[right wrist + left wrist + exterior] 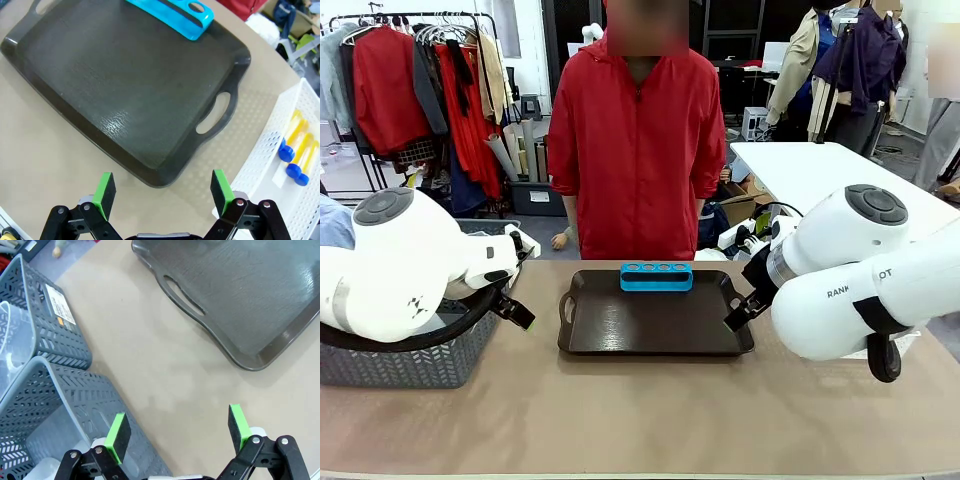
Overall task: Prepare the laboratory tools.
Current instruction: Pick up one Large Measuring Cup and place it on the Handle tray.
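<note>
The left end effector [177,422] and right end effector [162,187] both hang spread wide, pinching nothing, either side of the dark brown handled plastic tray [655,325]. The small tubes of orange liquid with blue caps [295,130] lie flat, side by side, in the white mesh plastic basket [262,155] beside the tray, long axes parallel, caps toward the right end effector. Packed so close, they invite a pinch that catches two at once or snags the mesh, and a flat-held tube must be tipped upright for the blue four-hole rack [656,276]
</note>
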You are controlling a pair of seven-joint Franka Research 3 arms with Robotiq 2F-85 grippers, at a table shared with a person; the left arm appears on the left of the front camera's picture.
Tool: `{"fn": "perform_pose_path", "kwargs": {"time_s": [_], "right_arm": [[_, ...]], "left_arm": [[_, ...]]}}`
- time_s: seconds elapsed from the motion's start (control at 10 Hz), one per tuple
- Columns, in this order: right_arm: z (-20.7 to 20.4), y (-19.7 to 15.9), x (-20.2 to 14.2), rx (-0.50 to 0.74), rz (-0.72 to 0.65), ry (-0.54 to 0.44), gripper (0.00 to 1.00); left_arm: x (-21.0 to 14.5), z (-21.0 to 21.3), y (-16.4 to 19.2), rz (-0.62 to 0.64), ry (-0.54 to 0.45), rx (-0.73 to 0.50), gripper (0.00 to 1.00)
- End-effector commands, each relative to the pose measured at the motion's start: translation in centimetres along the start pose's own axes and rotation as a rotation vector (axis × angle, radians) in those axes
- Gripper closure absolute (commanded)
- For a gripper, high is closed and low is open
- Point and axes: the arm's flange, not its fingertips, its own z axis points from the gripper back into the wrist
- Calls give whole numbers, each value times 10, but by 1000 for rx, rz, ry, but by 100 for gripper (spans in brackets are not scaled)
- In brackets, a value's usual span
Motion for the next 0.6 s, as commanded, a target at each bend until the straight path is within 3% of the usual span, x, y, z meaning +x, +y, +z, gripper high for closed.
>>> {"fn": "perform_pose_path", "kwargs": {"time_s": [0.0,0.5], "right_arm": [[0,0,0,0,-1,0,0],[4,8,5,28,20,11,0]], "left_arm": [[0,0,0,0,0,0,0],[3,7,-3,4,33,-30,0]]}}
